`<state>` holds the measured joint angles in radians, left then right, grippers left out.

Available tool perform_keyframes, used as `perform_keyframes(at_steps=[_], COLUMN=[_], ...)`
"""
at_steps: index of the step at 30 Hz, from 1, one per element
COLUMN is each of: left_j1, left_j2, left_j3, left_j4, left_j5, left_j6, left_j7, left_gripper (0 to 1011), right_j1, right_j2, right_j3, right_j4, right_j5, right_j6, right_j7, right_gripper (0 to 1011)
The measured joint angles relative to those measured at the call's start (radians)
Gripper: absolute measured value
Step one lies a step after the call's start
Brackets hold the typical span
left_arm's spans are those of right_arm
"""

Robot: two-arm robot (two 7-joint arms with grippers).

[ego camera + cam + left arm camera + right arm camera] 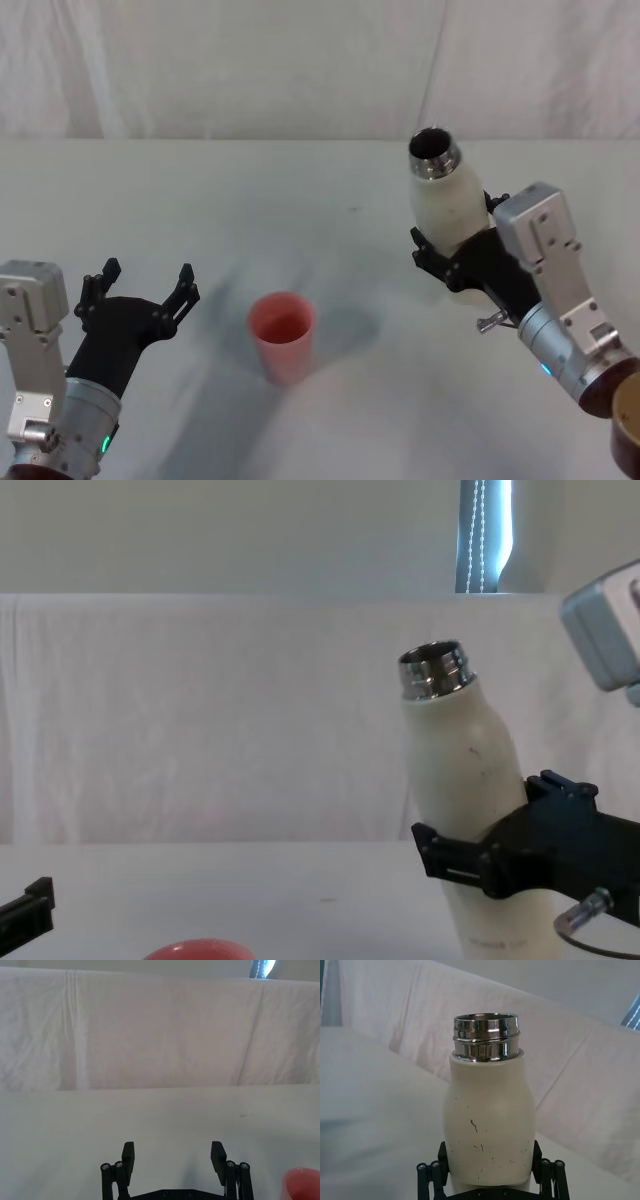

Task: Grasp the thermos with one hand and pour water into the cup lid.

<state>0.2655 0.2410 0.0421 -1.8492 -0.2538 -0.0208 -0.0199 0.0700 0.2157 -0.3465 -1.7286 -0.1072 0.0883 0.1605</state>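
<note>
White table (330,190) is filling the scene, matte and smooth, with a draped white backdrop behind. Right gripper (458,262) is clamping around the lower body of the thermos (447,205), holding it over the right side of the table, tilted a bit toward the left with the open chrome neck (486,1036) pointing up and away. Whether its base is clear of the table is not showing. Thermos is a cream-white bottle, smooth rounded shoulders, dark specks on the coat, shiny threaded steel mouth; likely rigid, fairly heavy if full, and slick-skinned, so a firm mid-to-low body grip seems best. Left gripper (140,292) is hovering with fingers spread, holding nothing, at the left near the cup. Pink cup lid (282,335) is sitting upright between the arms, small, plastic-looking, tapered, probably light and easy to tip; well apart from the thermos.
</note>
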Motion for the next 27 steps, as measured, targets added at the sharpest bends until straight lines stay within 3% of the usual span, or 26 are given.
perform_keyframes(at_steps=[12, 27], left_j1=[0.0, 0.0], left_j2=[0.0, 0.0], left_j3=[0.0, 0.0], left_j4=[0.0, 0.0], left_j5=[0.0, 0.0], left_j6=[0.0, 0.0], left_j7=[0.0, 0.0], left_gripper=[1001, 1001], right_j1=[0.002, 0.015], right_j2=[0.02, 0.028], right_j3=[-0.057, -0.106], right_j4=[-0.011, -0.015], right_j5=[-0.194, -0.386], right_j6=[0.006, 0.015], right_j7=[-0.022, -0.038], right_gripper=[957, 957])
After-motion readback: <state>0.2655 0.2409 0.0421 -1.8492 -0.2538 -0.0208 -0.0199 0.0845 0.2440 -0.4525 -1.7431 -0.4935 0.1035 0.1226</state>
